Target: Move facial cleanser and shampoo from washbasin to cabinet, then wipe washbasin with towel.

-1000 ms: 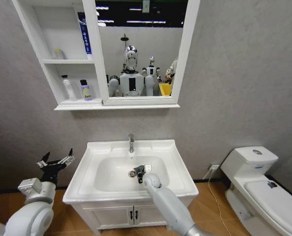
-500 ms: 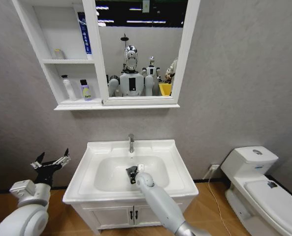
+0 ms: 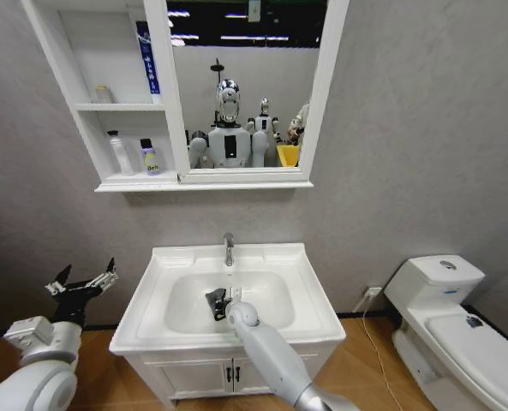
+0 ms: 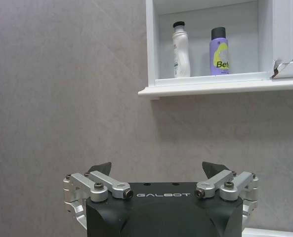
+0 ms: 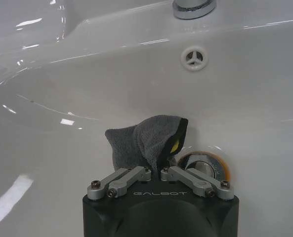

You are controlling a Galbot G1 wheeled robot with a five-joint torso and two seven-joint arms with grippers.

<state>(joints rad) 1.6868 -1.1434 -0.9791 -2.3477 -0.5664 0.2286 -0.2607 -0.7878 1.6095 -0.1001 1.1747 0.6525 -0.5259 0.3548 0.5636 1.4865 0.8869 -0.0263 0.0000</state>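
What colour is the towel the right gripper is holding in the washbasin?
Dark grey, with a small yellow patch inside the fold; the towel shows best in the right wrist view.

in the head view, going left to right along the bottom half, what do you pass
left gripper → washbasin rim, with the right gripper holding the towel in its bowl → toilet

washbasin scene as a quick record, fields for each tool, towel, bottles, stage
right tool: shut on the towel, down in the washbasin bowl beside the drain
left tool: open, empty, raised left of the basin
bottles: white bottle and purple bottle on the cabinet lowest shelf
stage: bottles shelved, wiping in the bowl
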